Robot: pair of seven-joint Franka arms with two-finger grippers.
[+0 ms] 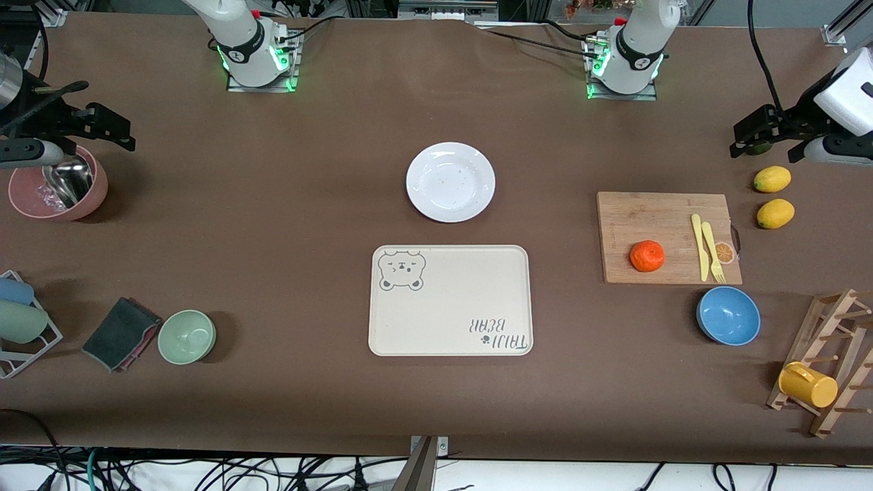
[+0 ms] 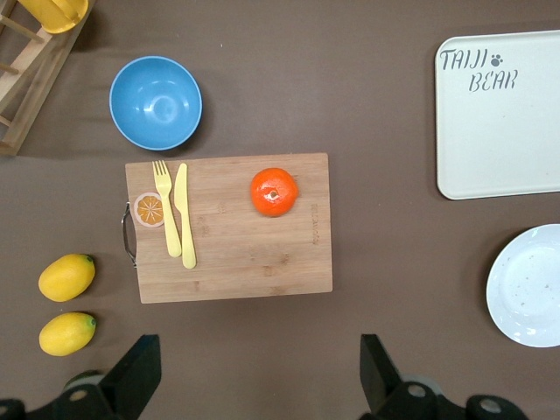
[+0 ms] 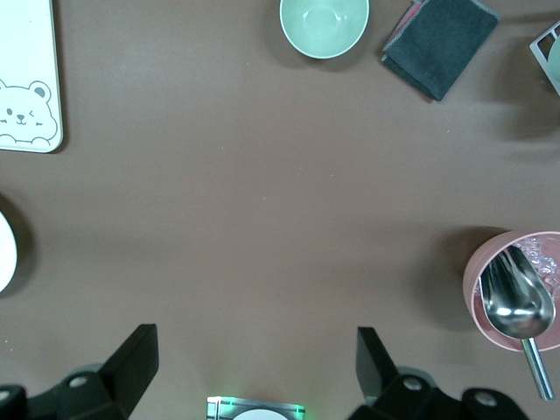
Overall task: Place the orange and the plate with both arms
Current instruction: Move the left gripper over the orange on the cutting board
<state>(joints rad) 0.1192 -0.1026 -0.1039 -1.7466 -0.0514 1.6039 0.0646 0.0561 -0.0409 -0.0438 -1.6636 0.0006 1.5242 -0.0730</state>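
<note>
The orange (image 1: 646, 256) sits on a wooden cutting board (image 1: 655, 225) toward the left arm's end of the table; it also shows in the left wrist view (image 2: 274, 192). The white plate (image 1: 450, 181) lies empty mid-table, farther from the front camera than the beige bear tray (image 1: 450, 300), and shows in the left wrist view (image 2: 529, 284). My left gripper (image 1: 765, 140) hangs open and empty over the table's end by the lemons, seen open in its wrist view (image 2: 260, 376). My right gripper (image 1: 102, 119) is open and empty by the pink bowl, seen open in its wrist view (image 3: 255, 367).
A yellow knife and fork (image 1: 708, 247) lie on the board. Two lemons (image 1: 772, 179), a blue bowl (image 1: 728, 315) and a wooden rack with a yellow cup (image 1: 808, 385) stand at the left arm's end. A pink bowl with a scoop (image 1: 58, 184), green bowl (image 1: 187, 336) and dark cloth (image 1: 121, 333) are at the right arm's end.
</note>
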